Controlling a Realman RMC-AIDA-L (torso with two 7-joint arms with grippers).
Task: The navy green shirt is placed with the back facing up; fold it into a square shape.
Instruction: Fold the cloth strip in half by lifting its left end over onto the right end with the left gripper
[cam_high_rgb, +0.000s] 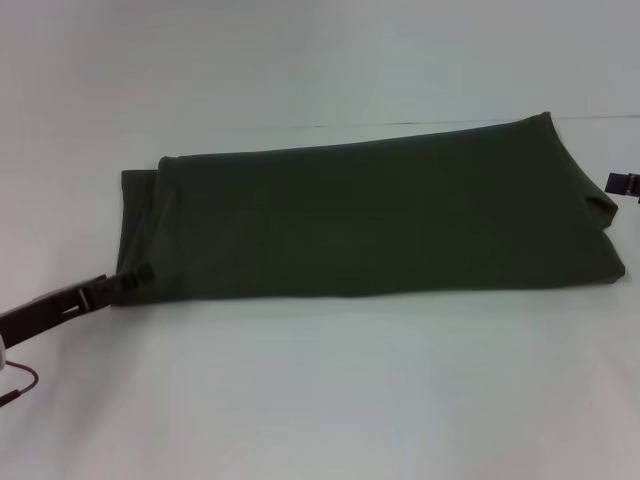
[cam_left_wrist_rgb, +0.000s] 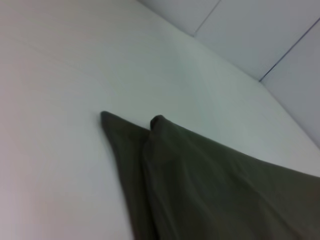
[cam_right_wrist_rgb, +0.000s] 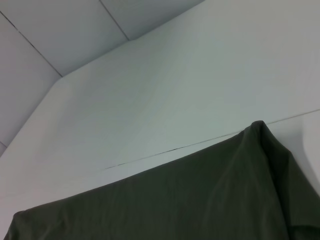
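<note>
The white table (cam_high_rgb: 320, 400) fills nearly everything in front of the robot, smooth and matte, with a thin seam running across its far side. Lying across the middle of it is the navy green shirt (cam_high_rgb: 380, 220), already folded down to a long band whose long axis runs side to side, from the robot's left to its right, the right end a little farther back and wider. It is soft, plain knit cloth, dull dark olive, with no lettering showing; at the left end a lower layer sticks out past the upper one, so two edges step there, and the right end tucks into a slanted fold. To me the next fold looks like bringing one short end over toward the other, so the ends matter most. The left gripper (cam_high_rgb: 125, 283) sits right at the near-left corner of the band, touching the cloth or just at its edge; whether its fingers have pinched the fabric I cannot tell. The right gripper (cam_high_rgb: 622, 184) shows only as a dark tip just beside the right end, and I cannot tell its fingers either.
</note>
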